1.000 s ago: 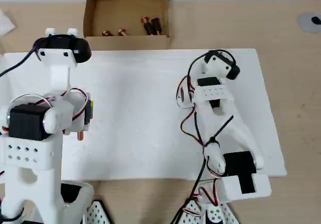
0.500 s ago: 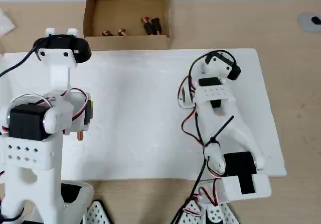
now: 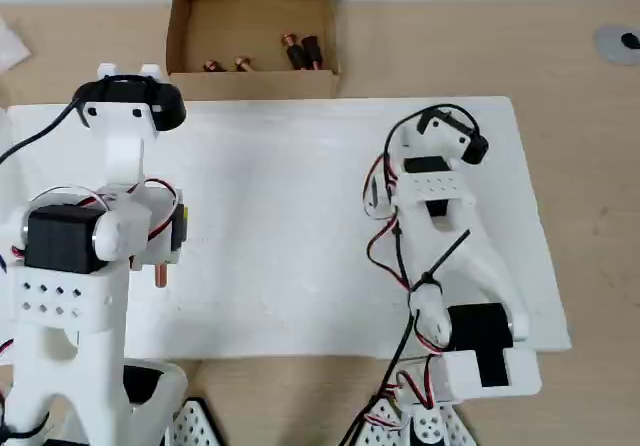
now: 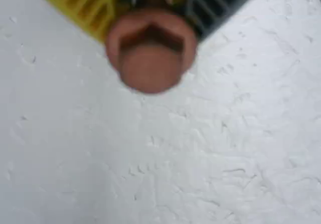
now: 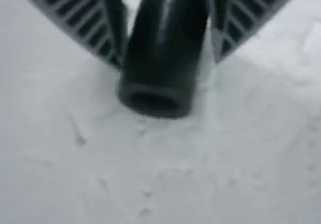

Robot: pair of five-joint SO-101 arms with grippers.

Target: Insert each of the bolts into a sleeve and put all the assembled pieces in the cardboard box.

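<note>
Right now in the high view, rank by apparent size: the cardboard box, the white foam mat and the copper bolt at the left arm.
Largest: white foam mat.
Next: cardboard box.
Smallest: copper bolt, by far.

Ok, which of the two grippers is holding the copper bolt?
The left gripper holds the copper bolt; the right gripper holds a dark sleeve instead.

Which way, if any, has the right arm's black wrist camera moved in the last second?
Yes: the black wrist camera shifted slightly toward the white foam sheet's right edge.
</note>
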